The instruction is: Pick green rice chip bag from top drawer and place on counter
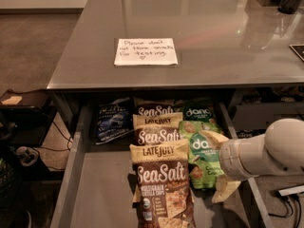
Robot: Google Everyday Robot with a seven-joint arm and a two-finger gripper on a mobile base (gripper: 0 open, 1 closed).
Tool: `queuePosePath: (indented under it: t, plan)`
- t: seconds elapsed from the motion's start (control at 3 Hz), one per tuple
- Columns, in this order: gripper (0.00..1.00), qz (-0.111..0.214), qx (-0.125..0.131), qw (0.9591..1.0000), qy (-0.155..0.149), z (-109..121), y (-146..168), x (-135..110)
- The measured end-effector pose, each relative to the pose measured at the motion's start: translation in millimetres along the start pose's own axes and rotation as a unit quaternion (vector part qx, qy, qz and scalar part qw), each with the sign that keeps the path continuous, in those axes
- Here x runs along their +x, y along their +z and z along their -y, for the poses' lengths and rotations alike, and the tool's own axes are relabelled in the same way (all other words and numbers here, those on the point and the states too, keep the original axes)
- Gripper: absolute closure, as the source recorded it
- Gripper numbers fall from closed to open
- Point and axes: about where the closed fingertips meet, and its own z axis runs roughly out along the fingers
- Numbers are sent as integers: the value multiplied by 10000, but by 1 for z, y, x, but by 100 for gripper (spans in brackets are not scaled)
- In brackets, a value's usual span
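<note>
I see the gripper [214,167] at the green rice chip bag [200,148] (top drawer [99,184], right side). Its grip is open.

End effector [217,165] right in drawer [99,189], green bags [161,175] alongside; left free

A white, rounded robot arm [281,146] enters from the right edge, low in the camera view, and reaches leftward. Its pale grey cylindrical wrist [237,158] points steeply down. The cream-coloured end effector [213,167] sits at the wrist's left end, right of centre in the lower half, pointing down and left.
</note>
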Motion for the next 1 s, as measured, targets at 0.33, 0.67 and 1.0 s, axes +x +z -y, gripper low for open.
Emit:
queuePosePath:
  t: [0.33,0.67,1.0]
  plan:
    - [0,-246,151,9988,-394,-6,10,5]
    - [0,-622,367,9959,-538,-12,15,16]
    - [0,-896,574,9935,-395,-12,19,29]
